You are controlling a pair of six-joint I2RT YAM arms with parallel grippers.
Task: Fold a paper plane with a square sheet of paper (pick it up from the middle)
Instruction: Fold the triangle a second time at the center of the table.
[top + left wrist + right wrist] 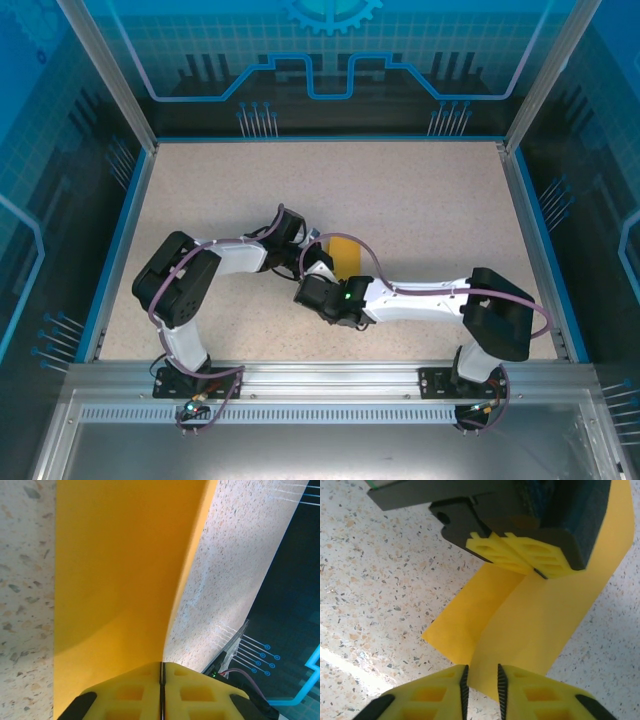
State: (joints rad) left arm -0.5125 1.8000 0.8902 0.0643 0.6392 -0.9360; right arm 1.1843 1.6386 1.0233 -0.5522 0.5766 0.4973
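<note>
The orange-yellow square sheet of paper point(346, 256) lies mid-table, folded along a crease, one flap flat on the table point(465, 625) and the other flap raised point(550, 610). My left gripper point(161, 667) is shut on the raised flap's edge; the right wrist view shows its yellow fingers point(520, 555) pinched together on the paper from above. My right gripper point(481, 672) reaches in from the near side, its jaws a narrow gap apart with the raised flap's near corner between them. In the left wrist view the sheet point(120, 570) curves away from the fingertips.
The speckled beige table point(420, 200) is bounded by a blue rim point(118, 240) and dark, blue-patterned walls. Both arms meet close together at the centre, the right wrist point(340, 296) just below the left one point(290, 228). An aluminium rail point(330, 378) runs along the near edge.
</note>
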